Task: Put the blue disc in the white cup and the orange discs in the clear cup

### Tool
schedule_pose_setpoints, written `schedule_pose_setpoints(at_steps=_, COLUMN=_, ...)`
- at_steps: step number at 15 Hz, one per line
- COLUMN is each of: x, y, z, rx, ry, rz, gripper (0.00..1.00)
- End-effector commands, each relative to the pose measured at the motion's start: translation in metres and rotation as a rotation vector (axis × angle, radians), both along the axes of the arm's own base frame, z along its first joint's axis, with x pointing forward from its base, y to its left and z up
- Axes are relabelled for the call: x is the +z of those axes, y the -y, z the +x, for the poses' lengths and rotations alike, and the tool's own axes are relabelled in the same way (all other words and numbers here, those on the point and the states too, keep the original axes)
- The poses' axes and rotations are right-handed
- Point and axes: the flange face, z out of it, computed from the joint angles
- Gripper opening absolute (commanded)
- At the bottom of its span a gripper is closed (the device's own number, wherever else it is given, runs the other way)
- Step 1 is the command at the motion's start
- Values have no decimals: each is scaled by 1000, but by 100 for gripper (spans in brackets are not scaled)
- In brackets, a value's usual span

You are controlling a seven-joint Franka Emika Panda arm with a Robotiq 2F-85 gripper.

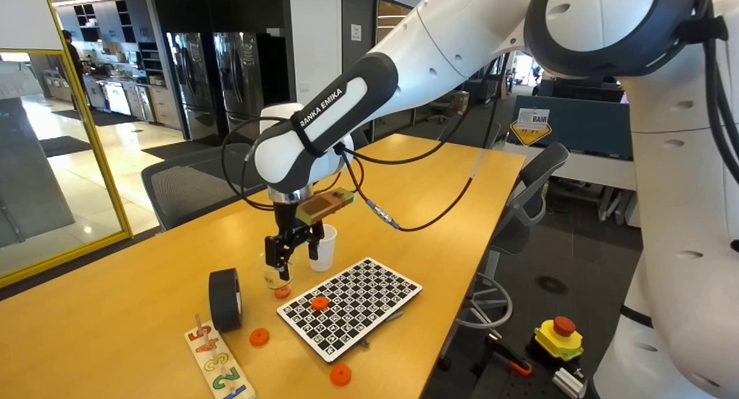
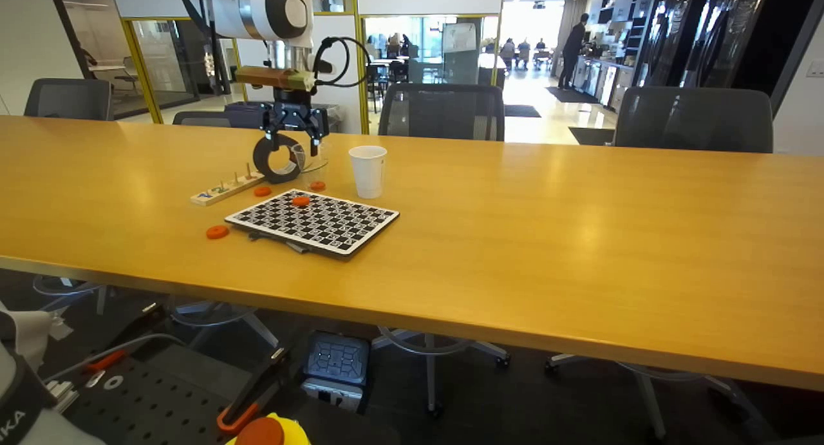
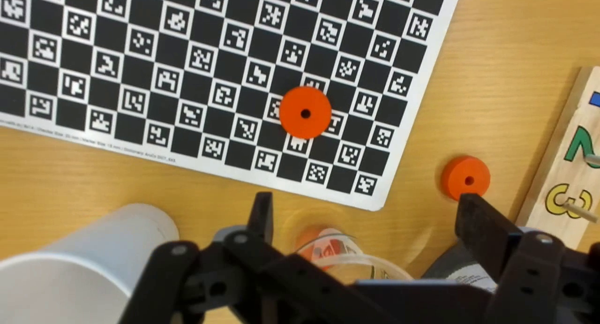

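My gripper is open and empty above the clear cup. In the wrist view the clear cup's rim shows between and below the fingers. An orange disc shows at the clear cup's base; I cannot tell whether it is inside or beside it. Another orange disc lies on the checkered board. One orange disc lies on the table by the number strip, and another orange disc near the board's corner. The white cup stands upright beside the clear cup. The blue disc is hidden or out of view.
A black tape roll stands on edge close to the clear cup. A wooden number strip with pegs lies beside it. The checkered board rests slightly raised on something grey near the table's edge. Chairs stand around the table.
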Motion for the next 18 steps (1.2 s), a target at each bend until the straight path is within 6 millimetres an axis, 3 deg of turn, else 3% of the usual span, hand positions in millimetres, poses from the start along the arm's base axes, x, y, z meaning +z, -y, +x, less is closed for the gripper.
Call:
schedule_pose_setpoints(at_steps=1, x=-4, y=11, z=-27, rx=-48, ry=34, rz=-23, gripper=100)
schedule_pose_setpoints(at_steps=10, x=-49, y=34, z=-32, rx=-145, ry=72, rz=-13, gripper=100)
schedule_pose_setpoints(at_steps=18, x=-75, y=34, z=-27, rx=-180, ry=80, rz=-5, gripper=100)
